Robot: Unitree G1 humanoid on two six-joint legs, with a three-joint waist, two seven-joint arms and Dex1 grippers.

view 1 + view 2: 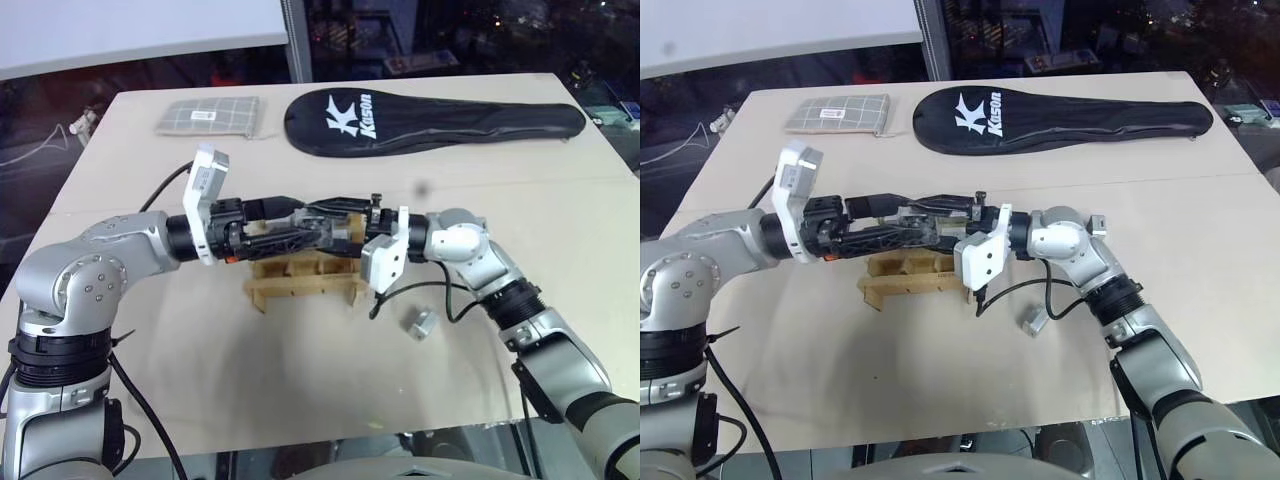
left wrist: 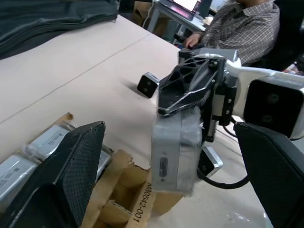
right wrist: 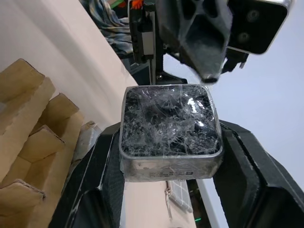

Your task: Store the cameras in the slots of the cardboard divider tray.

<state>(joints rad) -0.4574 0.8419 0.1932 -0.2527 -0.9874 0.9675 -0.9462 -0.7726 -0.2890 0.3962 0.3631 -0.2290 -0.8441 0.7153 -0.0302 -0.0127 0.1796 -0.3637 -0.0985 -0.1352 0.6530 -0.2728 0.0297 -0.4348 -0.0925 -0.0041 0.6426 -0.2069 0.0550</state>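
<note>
My right gripper (image 3: 171, 142) is shut on a silver-grey camera (image 3: 168, 123) wrapped in clear film and holds it level above the cardboard divider tray (image 1: 300, 288). My left gripper (image 2: 171, 135) faces it from the other side. It is open, its black fingers (image 2: 80, 161) standing on either side of that camera (image 2: 173, 152) without touching it. Wrapped cameras (image 2: 47, 141) lie in slots at one end of the tray. One loose camera (image 1: 421, 323) lies on the table right of the tray, and another camera (image 2: 148, 84) lies further off.
A black racket cover (image 1: 430, 120) and a grey checked pouch (image 1: 210, 116) lie along the far side of the table. A person in a plaid shirt (image 2: 247, 23) sits beyond the table. A black cable (image 1: 440, 300) loops under my right wrist.
</note>
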